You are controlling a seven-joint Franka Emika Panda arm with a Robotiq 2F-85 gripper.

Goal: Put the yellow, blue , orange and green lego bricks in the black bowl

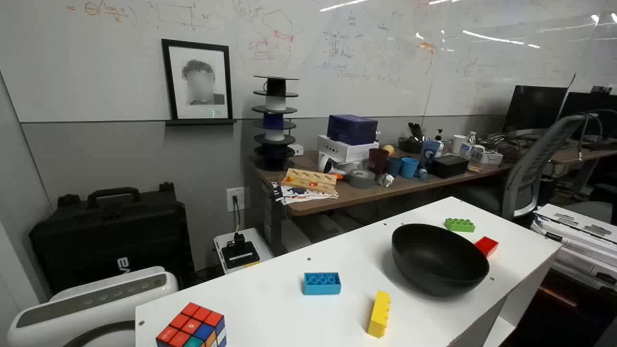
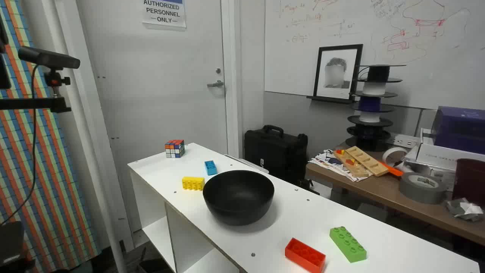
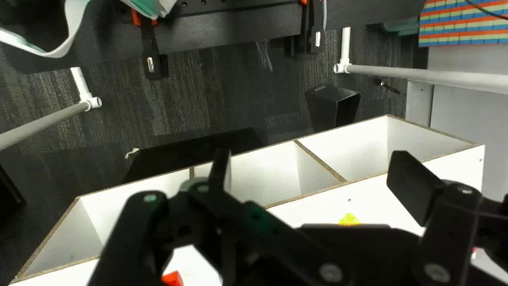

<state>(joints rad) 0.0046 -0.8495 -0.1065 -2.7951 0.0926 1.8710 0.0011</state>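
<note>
The glossy black bowl stands on the white shelf top in both exterior views, and no brick shows inside it. The yellow brick and the light blue brick lie on one side of it. The green brick and the orange-red brick lie on the opposite side. My gripper shows only in the wrist view, with its fingers wide apart and nothing between them. In that view a corner of the yellow brick and a piece of the orange-red brick peek past the gripper body.
A multicoloured puzzle cube sits at the shelf's end beyond the blue brick. The white shelf has open compartments along one side. A cluttered brown desk and a black case stand beyond it.
</note>
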